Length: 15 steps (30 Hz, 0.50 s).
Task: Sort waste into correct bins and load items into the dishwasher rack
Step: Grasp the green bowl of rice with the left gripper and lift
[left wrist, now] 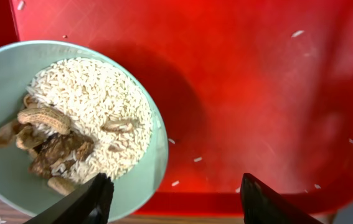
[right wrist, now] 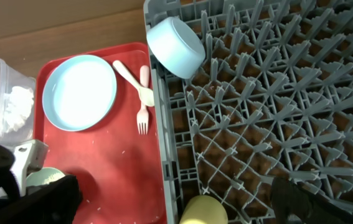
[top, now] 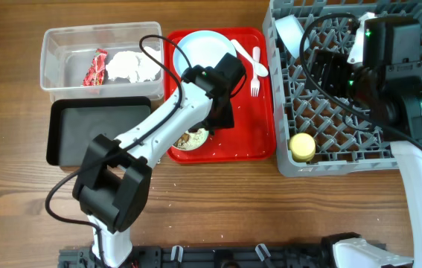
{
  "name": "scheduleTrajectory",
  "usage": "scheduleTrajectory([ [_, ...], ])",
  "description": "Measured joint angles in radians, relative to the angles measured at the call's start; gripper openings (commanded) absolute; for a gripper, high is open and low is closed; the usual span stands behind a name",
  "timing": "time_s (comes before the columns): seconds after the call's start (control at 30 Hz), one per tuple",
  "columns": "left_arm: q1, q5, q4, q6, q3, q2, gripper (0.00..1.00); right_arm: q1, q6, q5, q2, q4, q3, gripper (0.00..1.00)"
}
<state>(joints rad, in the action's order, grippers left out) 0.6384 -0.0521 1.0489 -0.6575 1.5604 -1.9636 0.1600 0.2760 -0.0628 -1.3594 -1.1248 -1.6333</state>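
bowl of rice sits at the front edge of the red tray. my left claw is partly open astride its rim, gripping nothing. if i pinch the rim off-centre, i reckon the bowl tips and rice spills.

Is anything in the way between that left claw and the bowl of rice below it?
Nothing visible. The left gripper hangs just over the bowl of rice on the red tray. Its jaws are apart, with one finger above the bowl's rim and the other above bare tray.
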Motion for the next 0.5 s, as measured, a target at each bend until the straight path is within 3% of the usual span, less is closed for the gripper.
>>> scheduleTrajectory([
  [0.23, 0.0, -0.004, -0.158, -0.014, -0.109, 0.0, 0.49, 0.0, 0.0, 0.0, -0.026, -0.029, 0.0, 1.0],
  [0.33, 0.0, -0.004, -0.179, -0.017, -0.141, 0.0, 0.37, 0.0, 0.0, 0.0, -0.029, -0.039, 0.0, 1.0],
  [0.5, 0.0, -0.008, -0.185, -0.019, -0.15, 0.0, 0.33, 0.0, 0.0, 0.0, -0.03, -0.043, 0.0, 1.0],
])
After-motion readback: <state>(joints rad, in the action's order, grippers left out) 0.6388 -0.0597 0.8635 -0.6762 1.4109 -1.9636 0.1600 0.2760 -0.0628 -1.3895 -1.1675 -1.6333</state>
